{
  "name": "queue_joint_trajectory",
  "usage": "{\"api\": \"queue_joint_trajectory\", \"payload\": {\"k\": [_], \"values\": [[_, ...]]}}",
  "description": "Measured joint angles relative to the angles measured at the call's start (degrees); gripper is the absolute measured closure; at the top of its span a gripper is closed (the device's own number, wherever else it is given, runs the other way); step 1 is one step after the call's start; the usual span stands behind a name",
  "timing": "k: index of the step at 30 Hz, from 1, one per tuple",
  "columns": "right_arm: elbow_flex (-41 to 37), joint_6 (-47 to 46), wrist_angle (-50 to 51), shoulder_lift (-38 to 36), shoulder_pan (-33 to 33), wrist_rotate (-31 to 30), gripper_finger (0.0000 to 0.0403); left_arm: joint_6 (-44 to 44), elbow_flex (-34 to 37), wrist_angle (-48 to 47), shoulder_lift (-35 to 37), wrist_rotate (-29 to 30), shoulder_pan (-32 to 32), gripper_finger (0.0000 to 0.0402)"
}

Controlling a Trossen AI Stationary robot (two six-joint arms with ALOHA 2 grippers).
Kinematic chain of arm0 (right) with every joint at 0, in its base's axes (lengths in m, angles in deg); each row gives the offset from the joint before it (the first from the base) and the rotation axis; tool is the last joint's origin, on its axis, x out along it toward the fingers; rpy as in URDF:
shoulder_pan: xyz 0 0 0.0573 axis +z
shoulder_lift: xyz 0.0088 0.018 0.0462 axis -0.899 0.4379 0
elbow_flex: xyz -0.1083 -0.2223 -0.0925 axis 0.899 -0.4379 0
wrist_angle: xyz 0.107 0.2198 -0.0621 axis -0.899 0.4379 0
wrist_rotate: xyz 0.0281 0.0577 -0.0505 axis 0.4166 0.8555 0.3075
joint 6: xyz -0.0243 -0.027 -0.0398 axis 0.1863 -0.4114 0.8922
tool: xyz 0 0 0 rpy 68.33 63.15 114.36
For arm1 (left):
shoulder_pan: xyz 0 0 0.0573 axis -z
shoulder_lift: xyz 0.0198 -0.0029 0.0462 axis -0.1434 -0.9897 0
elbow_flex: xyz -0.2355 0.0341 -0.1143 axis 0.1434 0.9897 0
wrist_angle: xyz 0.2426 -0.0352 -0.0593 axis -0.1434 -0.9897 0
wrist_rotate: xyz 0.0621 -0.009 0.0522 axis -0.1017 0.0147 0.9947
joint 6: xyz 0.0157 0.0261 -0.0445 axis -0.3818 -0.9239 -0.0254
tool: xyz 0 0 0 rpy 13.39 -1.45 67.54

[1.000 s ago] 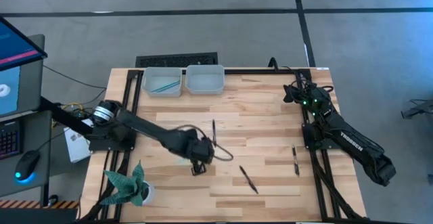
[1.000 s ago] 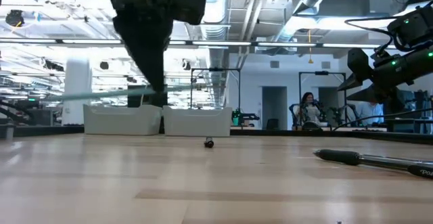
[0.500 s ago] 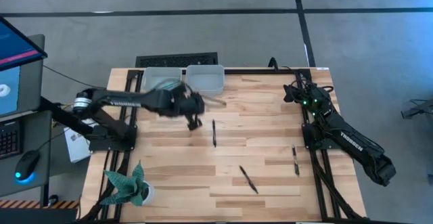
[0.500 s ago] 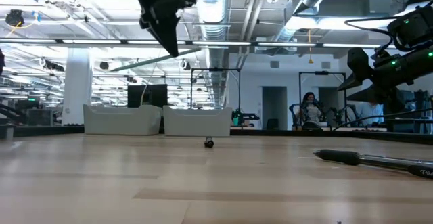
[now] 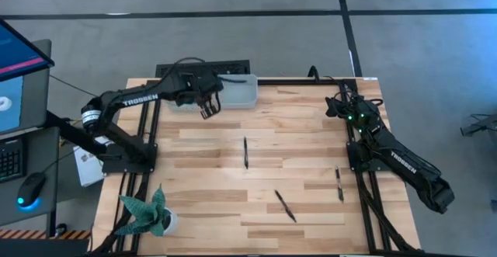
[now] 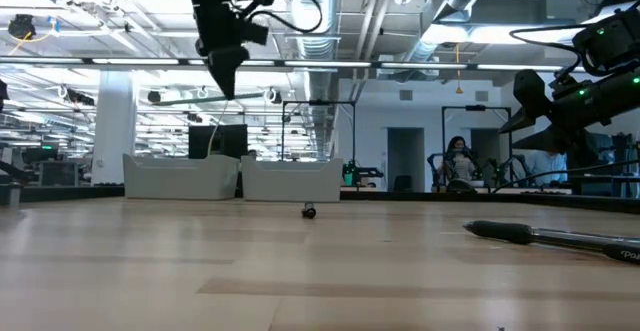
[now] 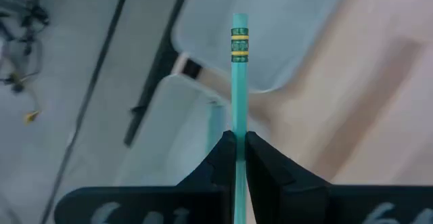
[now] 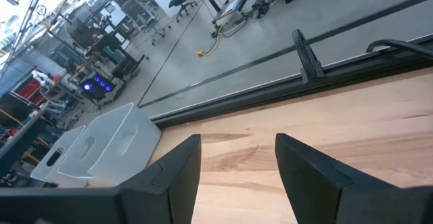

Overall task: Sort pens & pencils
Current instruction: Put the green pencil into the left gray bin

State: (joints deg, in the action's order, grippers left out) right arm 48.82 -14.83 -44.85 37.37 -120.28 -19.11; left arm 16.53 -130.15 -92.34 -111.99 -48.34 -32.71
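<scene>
A potted plant [image 5: 146, 213] with spiky teal leaves stands at the near left corner of the wooden table [image 5: 303, 144]. Off the table's left side, a monitor [image 5: 19, 78] glows blue, with a mouse [image 5: 29, 187] lit blue lying below it. Beyond the far edge, a person [image 6: 459, 161] sits in the back of the room, under bare pipes and ducts [image 6: 350, 11] running along the ceiling.

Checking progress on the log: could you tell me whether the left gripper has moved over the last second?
Yes: the left gripper, holding a teal pencil, moved from mid-table to the clear plastic bins.
</scene>
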Motion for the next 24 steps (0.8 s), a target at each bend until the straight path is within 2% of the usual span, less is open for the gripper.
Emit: {"api": "queue_joint_trajectory", "payload": {"k": [5, 12, 18, 24], "values": [[0.0, 0.0, 0.0, 0.0, 0.0, 0.0, 0.0191, -4.8, 0.0, 0.1, 0.0, -0.1, -6.1, 0.0394], [0.0, 0.0, 0.0, 0.0, 0.0, 0.0, 0.0191, -5.3, 0.5, 3.6, 0.0, -8.4, -13.8, 0.0394], [0.0, 0.0, 0.0, 0.0, 0.0, -0.2, 0.0191, -7.1, 0.6, 3.8, -1.6, -6.0, -17.4, 0.0394], [0.0, 0.0, 0.0, 0.0, 0.0, -0.4, 0.0191, -11.4, 0.5, 4.7, -5.9, -6.3, -18.3, 0.0394]]}}
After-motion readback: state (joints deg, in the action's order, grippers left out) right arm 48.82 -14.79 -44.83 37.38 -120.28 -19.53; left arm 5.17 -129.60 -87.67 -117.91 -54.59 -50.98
